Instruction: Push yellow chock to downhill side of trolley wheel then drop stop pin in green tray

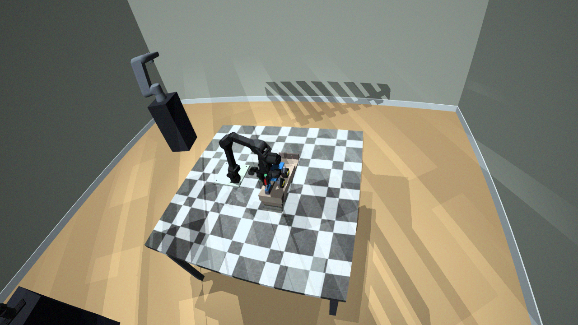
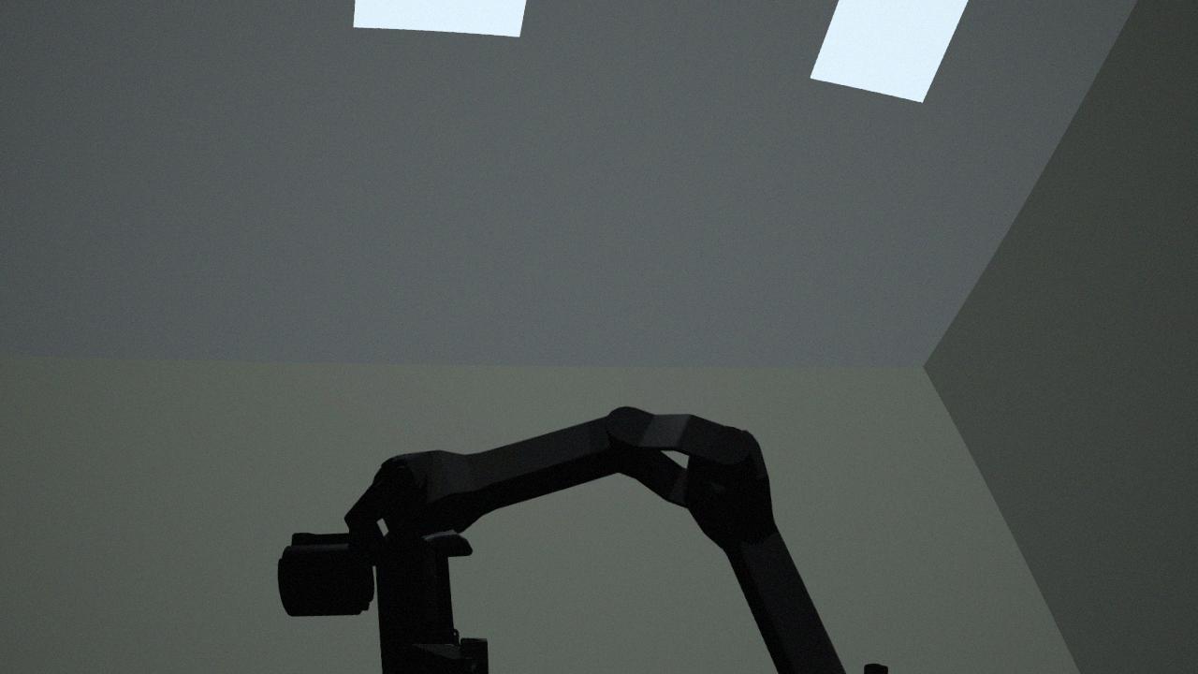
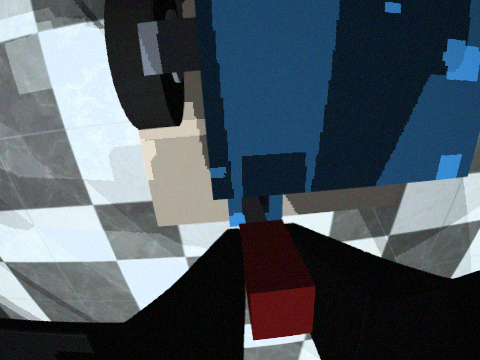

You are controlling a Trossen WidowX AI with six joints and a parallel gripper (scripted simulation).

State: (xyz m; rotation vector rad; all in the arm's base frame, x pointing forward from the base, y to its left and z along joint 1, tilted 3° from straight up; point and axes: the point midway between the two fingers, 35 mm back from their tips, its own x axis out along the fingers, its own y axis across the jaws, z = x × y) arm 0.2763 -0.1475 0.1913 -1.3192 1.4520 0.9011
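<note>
My gripper point(image 3: 260, 239) point(image 1: 265, 181) is shut on the red head of the stop pin point(image 3: 281, 290) point(image 1: 265, 182). The pin's dark shaft runs from the head to the blue bracket point(image 3: 275, 207) point(image 1: 267, 188) at the ramp's near end. The blue trolley point(image 3: 280, 100) point(image 1: 281, 165) stands on the beige ramp point(image 3: 185, 180) point(image 1: 272, 197), just past the pin in the wrist view. One black wheel point(image 3: 142, 75) shows at its left there. A scrap of green, perhaps the tray, shows beside the gripper in the top view. I cannot make out the yellow chock; the arm and trolley may hide it.
The arm's base plate point(image 1: 223, 178) lies left of the ramp on the checkered table point(image 1: 299, 278). A low wall point(image 1: 289, 155) stands at the ramp's far end. The exterior view shows only the upper arm point(image 2: 535, 465) against wall and ceiling.
</note>
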